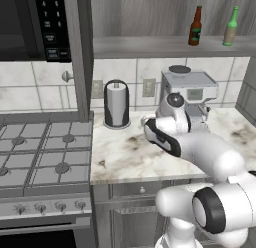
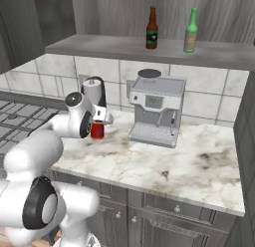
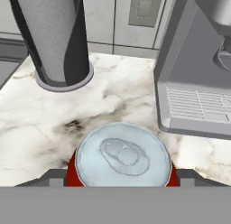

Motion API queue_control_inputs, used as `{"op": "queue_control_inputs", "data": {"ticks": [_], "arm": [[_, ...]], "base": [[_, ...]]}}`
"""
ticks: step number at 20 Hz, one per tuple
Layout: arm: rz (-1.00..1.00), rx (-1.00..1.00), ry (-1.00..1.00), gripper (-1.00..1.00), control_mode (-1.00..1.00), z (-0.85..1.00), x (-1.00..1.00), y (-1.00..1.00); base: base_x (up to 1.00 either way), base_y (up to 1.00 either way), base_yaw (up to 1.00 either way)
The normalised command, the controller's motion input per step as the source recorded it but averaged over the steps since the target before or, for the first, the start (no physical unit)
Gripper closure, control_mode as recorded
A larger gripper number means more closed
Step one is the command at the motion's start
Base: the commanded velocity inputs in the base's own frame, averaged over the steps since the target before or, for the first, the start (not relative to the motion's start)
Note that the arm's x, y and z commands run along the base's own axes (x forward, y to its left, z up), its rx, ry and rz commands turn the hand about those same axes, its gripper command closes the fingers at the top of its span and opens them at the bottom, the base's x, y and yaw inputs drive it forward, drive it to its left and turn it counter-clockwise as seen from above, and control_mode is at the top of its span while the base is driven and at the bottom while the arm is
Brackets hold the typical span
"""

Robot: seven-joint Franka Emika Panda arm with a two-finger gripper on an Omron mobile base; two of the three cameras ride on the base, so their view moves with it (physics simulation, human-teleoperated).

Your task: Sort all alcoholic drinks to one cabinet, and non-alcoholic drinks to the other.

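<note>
Fingers of the white arm's two-finger gripper (image 2: 98,122) are closed in on either side of the short red soda can with a silver top (image 3: 123,156), holding it. That can is sitting on the marbled white tabletop (image 2: 189,166), between the dark paper-towel holder (image 1: 116,104) on the left and the grey coffee machine (image 2: 155,111) on the right. Up on the grey cabinet shelf (image 2: 99,44), the dark brown bottle with a dark label (image 2: 152,29) and the green bottle with a tan label (image 2: 190,31) are standing upright, near each other, apart.
</note>
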Motion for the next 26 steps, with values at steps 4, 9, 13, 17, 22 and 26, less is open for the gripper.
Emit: {"op": "queue_control_inputs", "data": {"ticks": [4,9,13,17,22,26], "arm": [[0.00,0.00,0.00,1.00,-1.00,0.35,-0.44,0.00],[0.00,0.00,0.00,1.00,-1.00,0.42,-0.45,0.00],[0.00,0.00,0.00,1.00,-1.00,0.47,-0.39,0.00],[0.00,0.00,0.00,1.00,-1.00,0.43,-0.35,0.00],[0.00,0.00,0.00,1.00,-1.00,0.39,-0.34,-0.02],[0.00,0.00,-0.02,1.00,-1.00,0.34,-0.34,-0.04]], "base": [[0.00,0.00,0.00],[0.00,0.00,0.00],[0.00,0.00,0.00],[0.00,0.00,0.00],[0.00,0.00,0.00],[0.00,0.00,0.00]]}}
